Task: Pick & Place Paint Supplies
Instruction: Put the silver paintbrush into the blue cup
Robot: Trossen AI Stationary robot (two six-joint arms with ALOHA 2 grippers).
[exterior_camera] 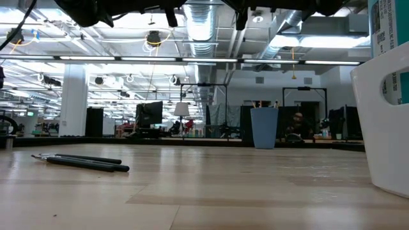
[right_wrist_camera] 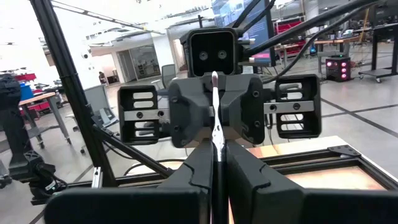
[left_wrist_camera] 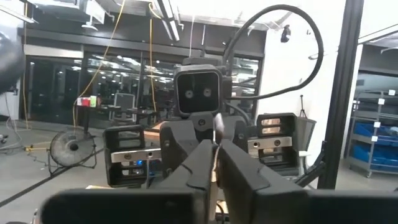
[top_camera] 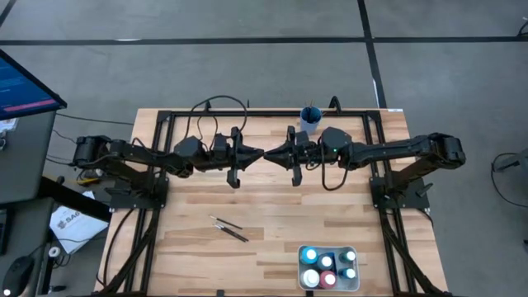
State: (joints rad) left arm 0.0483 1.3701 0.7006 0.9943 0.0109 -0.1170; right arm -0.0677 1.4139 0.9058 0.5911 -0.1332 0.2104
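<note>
The wooden worktop carries everything; around it lie grey floor and, level across in the low view, a bright hall with ceiling ducts. Only the high view shows both arms meeting tip to tip: left gripper and right gripper, the right one with fingers closed together on a thin paintbrush. Well nearer the front edge than the grippers sit the white tray of 6 paint bottles and 2 paintbrushes. The blue cup stands just behind the right gripper.

Dark paintbrushes lie on the table, blue cup well behind.
</note>
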